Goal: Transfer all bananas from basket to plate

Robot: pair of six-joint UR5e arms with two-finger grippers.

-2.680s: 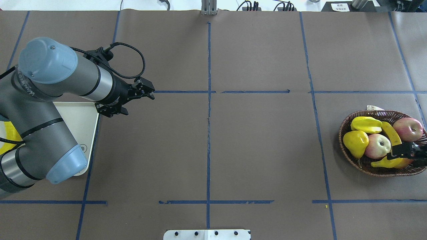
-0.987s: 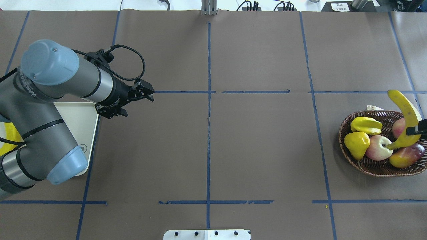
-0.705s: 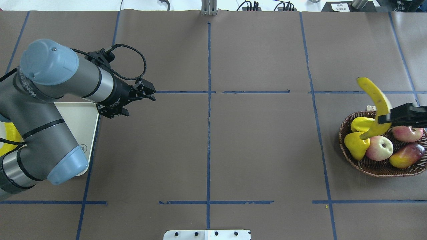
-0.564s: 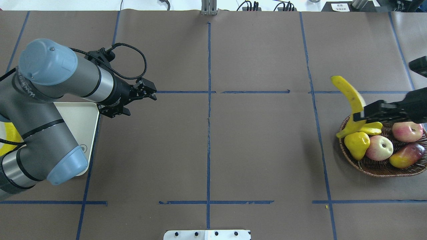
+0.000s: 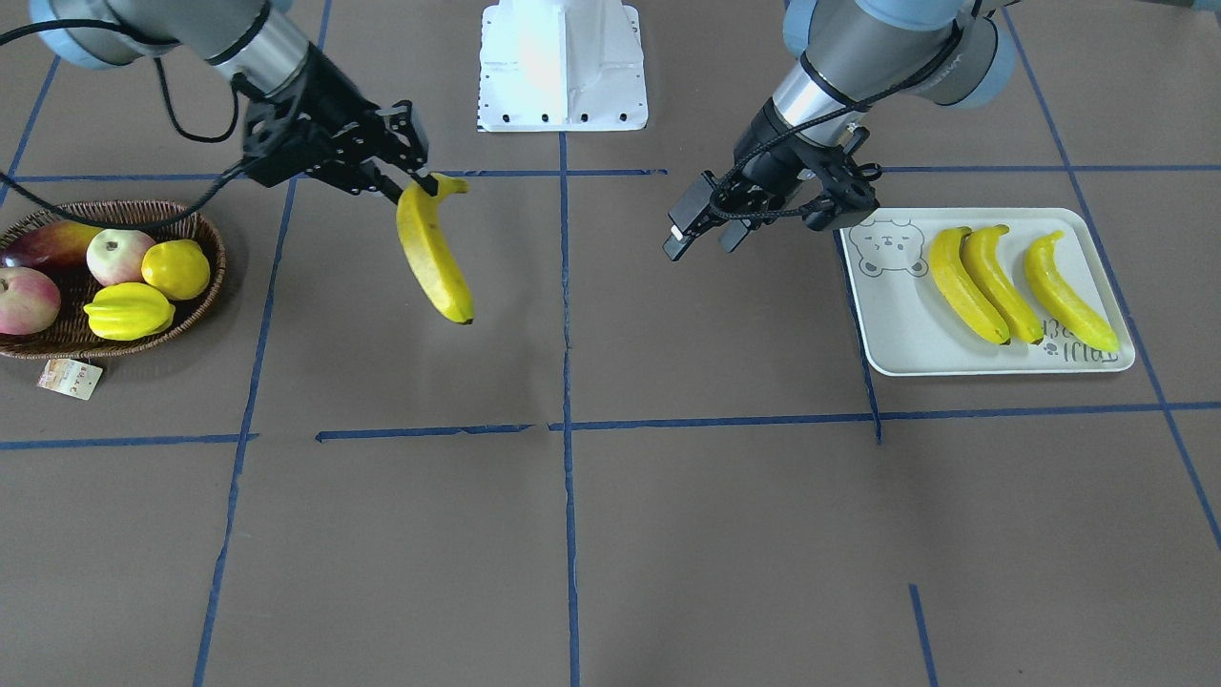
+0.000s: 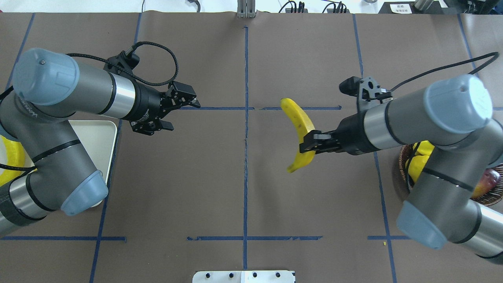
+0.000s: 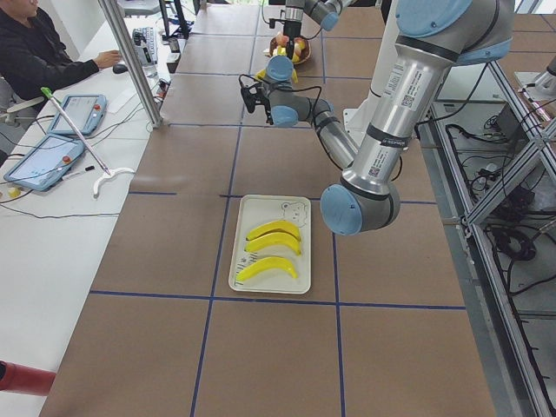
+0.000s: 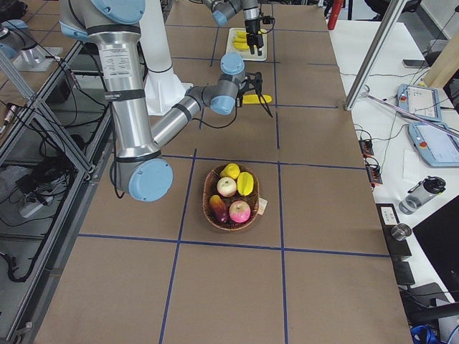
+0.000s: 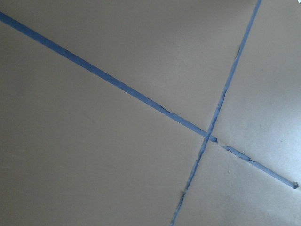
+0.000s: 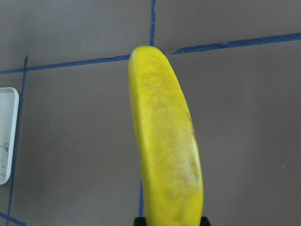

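Note:
My right gripper (image 5: 417, 181) is shut on the stem end of one yellow banana (image 5: 434, 253) and holds it in the air right of the table's middle; it also shows in the overhead view (image 6: 300, 125) and fills the right wrist view (image 10: 167, 150). My left gripper (image 5: 701, 237) is open and empty, hovering just beside the plate (image 5: 897, 329). The white bear plate holds three bananas (image 5: 997, 284) side by side. The brown basket (image 5: 215, 250) at the far right holds no banana.
The basket holds two apples (image 5: 116, 256), a yellow starfruit (image 5: 129, 312), a round yellow fruit (image 5: 176, 269) and a reddish fruit (image 5: 43, 240). A paper tag (image 5: 70, 378) lies by it. The white robot base (image 5: 561, 67) stands at the near edge. Blue tape lines cross the brown table.
My right gripper lifted the banana out of the basket and carried it left, close to the table's middle. My left gripper shifted slightly to the right, still open.

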